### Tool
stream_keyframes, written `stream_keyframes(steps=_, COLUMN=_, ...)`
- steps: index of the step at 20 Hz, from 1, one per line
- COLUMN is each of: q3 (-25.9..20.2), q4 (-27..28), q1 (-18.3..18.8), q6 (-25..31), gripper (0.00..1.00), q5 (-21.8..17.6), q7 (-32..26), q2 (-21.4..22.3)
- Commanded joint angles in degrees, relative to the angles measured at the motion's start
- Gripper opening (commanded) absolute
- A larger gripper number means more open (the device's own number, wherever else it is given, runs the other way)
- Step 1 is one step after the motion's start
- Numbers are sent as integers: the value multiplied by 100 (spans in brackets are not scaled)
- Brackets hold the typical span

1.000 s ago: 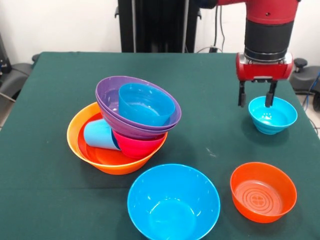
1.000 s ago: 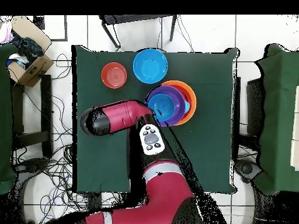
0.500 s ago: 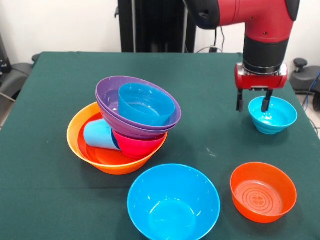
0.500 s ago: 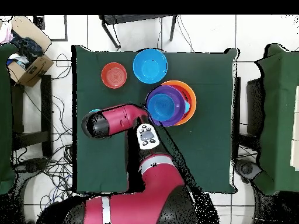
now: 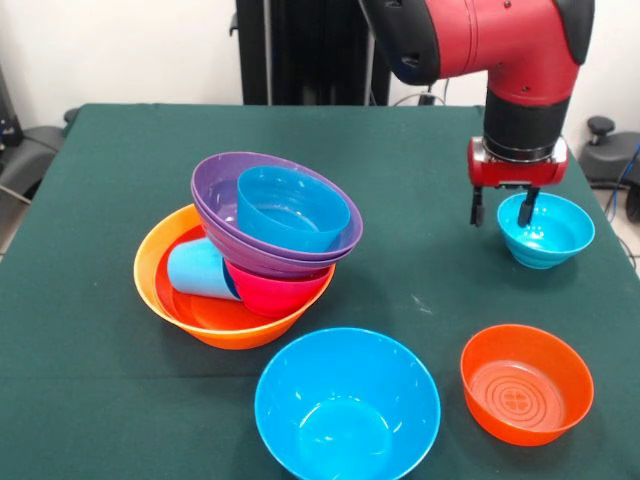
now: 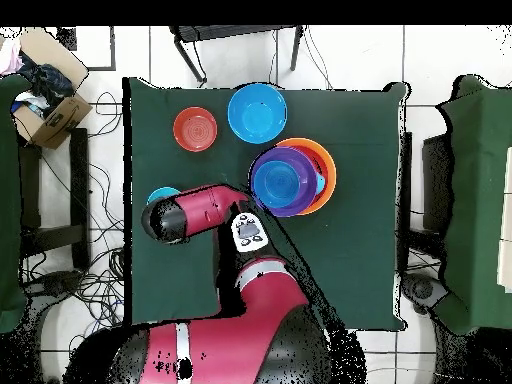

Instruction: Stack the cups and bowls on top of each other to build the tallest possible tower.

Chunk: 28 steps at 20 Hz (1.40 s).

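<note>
Starting at the left of the front view, the tower sits on the green table: a big orange bowl as base, holding a light blue tumbler on its side and a magenta bowl, with tilted purple bowls above and a blue bowl nested in them. The pile leans toward the right. Nearer the camera, a large blue bowl stands alone, and further right a small red-orange bowl.

At the far right, the gripper hangs from the red arm with its two fingers spread and nothing between them. They straddle the left rim of the small cyan bowl: one finger outside the wall, the other inside the bowl. So the bowl lies directly below and slightly right of the gripper, and its rim is the line to pinch. The fingers reach below the rim, and touching cannot be ruled out. In the overhead view the arm covers most of this bowl.
</note>
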<state>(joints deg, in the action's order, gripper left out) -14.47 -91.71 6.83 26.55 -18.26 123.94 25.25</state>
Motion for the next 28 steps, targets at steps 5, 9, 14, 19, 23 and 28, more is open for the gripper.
stream_keyframes(steps=5, q3=185, q4=556, q1=-131, q6=-480, gripper=100, q5=-106, q7=449, q2=-384)
stream_keyframes(steps=9, q3=181, q4=686, q1=-152, q6=-495, gripper=100, q5=-99, q7=401, q2=-454)
stream_keyframes(steps=14, q3=159, q4=633, q1=-166, q6=-563, gripper=100, q5=-72, q7=383, q2=-441)
stream_keyframes(steps=19, q3=143, q4=662, q1=-163, q6=-526, gripper=100, q5=-17, q7=355, q2=-423)
stream_keyframes(steps=23, q3=132, q4=628, q1=-140, q6=-794, gripper=0, q5=99, q7=569, q2=-385)
stream_keyframes(steps=28, q3=-168, q4=394, q1=67, q6=-281, gripper=0, q5=34, q7=7, q2=-172)
